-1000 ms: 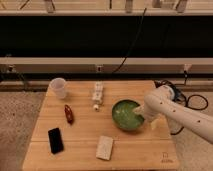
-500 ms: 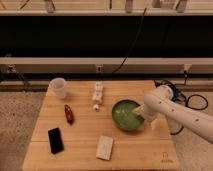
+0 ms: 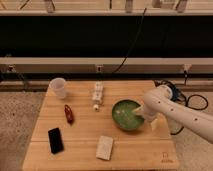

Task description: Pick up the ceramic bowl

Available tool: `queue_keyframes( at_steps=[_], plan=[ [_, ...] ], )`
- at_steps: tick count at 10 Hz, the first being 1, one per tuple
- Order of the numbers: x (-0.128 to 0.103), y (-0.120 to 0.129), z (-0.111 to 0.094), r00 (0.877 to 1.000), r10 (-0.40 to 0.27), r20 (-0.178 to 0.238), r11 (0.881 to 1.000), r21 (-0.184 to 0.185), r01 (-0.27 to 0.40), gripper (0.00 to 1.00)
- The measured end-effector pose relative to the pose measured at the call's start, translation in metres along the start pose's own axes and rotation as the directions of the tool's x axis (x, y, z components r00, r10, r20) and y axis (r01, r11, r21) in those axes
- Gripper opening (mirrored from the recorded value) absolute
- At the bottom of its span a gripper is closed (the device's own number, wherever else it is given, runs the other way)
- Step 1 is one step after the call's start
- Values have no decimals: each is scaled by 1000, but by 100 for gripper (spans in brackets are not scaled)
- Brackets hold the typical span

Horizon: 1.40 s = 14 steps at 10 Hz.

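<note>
The ceramic bowl [image 3: 125, 114] is round, shallow and glossy green with a dark rim. It sits on the wooden table [image 3: 82, 137], right of centre. My white arm comes in from the right. The gripper [image 3: 140, 116] is at the bowl's right rim, reaching down over its edge, with the arm's bulk covering most of it. The bowl rests on the table.
A translucent whitish cup [image 3: 58, 87] stands at the table's back left. A white bottle-like item [image 3: 97, 93] lies near the back middle. A red object [image 3: 69, 113], a black phone [image 3: 55, 140] and a pale packet [image 3: 104, 147] lie toward the front. Cables hang behind the table on the right.
The arm has barely moved, still at the bowl's right rim. The bowl and other items have not moved.
</note>
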Motion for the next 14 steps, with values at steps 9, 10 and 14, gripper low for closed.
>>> queue_keyframes(
  at_steps=[9, 10, 14],
  plan=[
    [0, 2, 5, 1000, -28, 4, 999, -24, 28, 80],
    [1, 3, 6, 1000, -31, 4, 999, -28, 31, 80],
    [1, 5, 8, 999, -43, 6, 998, -38, 43, 80]
  ],
)
